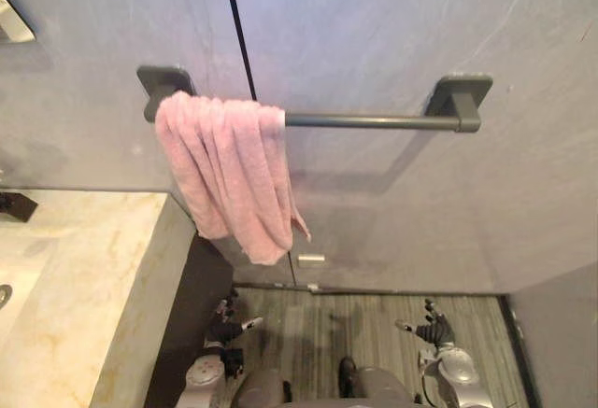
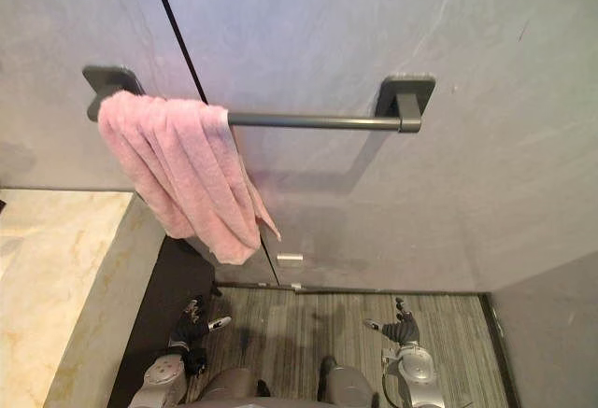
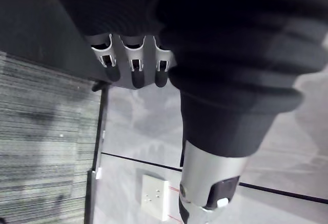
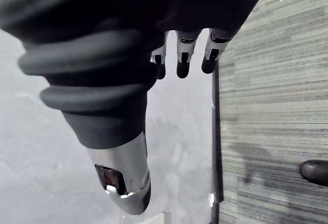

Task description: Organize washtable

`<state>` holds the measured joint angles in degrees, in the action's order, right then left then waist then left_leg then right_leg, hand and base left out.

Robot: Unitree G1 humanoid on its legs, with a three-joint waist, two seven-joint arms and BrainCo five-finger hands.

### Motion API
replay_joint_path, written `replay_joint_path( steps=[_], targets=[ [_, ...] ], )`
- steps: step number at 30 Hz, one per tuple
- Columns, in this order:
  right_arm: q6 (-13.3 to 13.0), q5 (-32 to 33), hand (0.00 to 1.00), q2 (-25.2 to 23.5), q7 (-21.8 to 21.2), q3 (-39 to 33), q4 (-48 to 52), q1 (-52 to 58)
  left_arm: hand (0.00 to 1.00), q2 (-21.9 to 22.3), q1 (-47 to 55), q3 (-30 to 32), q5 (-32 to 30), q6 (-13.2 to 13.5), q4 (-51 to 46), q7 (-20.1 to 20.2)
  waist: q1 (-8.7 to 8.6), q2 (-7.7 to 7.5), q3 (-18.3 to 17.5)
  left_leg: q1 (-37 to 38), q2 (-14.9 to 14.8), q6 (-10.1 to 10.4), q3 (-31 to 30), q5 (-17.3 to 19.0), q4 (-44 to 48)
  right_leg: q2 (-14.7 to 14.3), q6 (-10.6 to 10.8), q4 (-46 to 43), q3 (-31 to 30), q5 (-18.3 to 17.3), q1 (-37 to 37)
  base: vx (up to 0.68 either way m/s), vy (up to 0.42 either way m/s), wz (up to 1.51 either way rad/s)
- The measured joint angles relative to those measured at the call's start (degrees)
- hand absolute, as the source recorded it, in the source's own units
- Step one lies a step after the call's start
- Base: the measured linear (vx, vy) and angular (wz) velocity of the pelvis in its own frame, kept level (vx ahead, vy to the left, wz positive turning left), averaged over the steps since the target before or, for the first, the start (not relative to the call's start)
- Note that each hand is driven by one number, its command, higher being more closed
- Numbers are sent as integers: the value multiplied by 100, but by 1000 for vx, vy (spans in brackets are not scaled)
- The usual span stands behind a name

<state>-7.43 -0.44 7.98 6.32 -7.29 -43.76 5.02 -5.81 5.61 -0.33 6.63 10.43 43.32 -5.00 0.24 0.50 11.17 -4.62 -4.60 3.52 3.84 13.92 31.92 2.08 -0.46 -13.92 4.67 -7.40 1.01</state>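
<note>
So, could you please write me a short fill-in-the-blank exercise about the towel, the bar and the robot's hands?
1. The towel draped over the bar is ____ in colour.
2. It is bunched at the ____ end of the grey towel bar.
3. The left hand and the right hand hang low above the floor, fingers relaxed, and hold ____.

Missing words: pink; left; nothing.

The towel (image 1: 229,175) hides the left end of the bar (image 1: 374,121) and part of its left bracket (image 1: 163,79). The counter (image 1: 84,277) is cut off by the left and lower edges, and the left edge also crops a dark fitting (image 1: 14,205) on it and a pale object (image 1: 11,21) high on the wall.
</note>
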Motion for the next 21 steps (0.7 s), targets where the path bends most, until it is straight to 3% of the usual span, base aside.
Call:
replay_joint_path(
  steps=[1,2,3,6,9,11,15,21],
  targets=[
    [-1,5,0,17,3,-15,0,8,0,11,-2,-1,0,0,-4,0,4,-2,-1,-13,-59,12,5,-9,-180,0,0,33,10,0,-23,99,19,2],
    [-3,13,0,56,7,-48,0,-14,0,14,-32,-2,0,2,-6,-1,27,131,-6,0,-153,140,-63,-244,-808,-25,23,42,23,-10,-46,90,262,15],
    [5,9,0,35,9,-131,-100,-8,0,-150,-7,7,56,11,3,-27,50,159,-58,335,20,36,-215,-612,-2027,83,263,494,21,191,-90,71,291,15],
    [4,8,0,32,8,-127,-211,3,0,-150,70,-5,56,6,50,-24,46,137,-67,390,84,-12,-219,-685,-2130,108,305,661,20,292,-171,9,103,6],
    [3,7,0,33,5,-128,-214,5,0,-157,104,2,54,-10,-80,-21,31,123,-83,640,173,-34,-242,-986,-2665,193,320,771,54,354,-241,-24,3,9],
    [0,-13,0,23,5,-129,-208,19,0,-178,368,20,52,4,-988,-27,-91,122,-120,785,214,-47,-420,-1252,-3108,216,327,843,229,377,-294,-48,-16,38],
    [-3,-18,0,19,-8,-116,-46,165,0,-267,723,142,55,86,-2549,-25,-82,135,-143,800,195,-25,-533,-1304,-3187,186,305,1018,300,482,-385,-41,-9,12],
    [-86,-133,0,36,-52,-48,33,223,0,-357,576,295,52,277,-3308,-109,-115,201,-326,803,185,-22,-544,-1306,-3217,160,303,1156,304,538,-403,-13,-5,0]
  ],
)
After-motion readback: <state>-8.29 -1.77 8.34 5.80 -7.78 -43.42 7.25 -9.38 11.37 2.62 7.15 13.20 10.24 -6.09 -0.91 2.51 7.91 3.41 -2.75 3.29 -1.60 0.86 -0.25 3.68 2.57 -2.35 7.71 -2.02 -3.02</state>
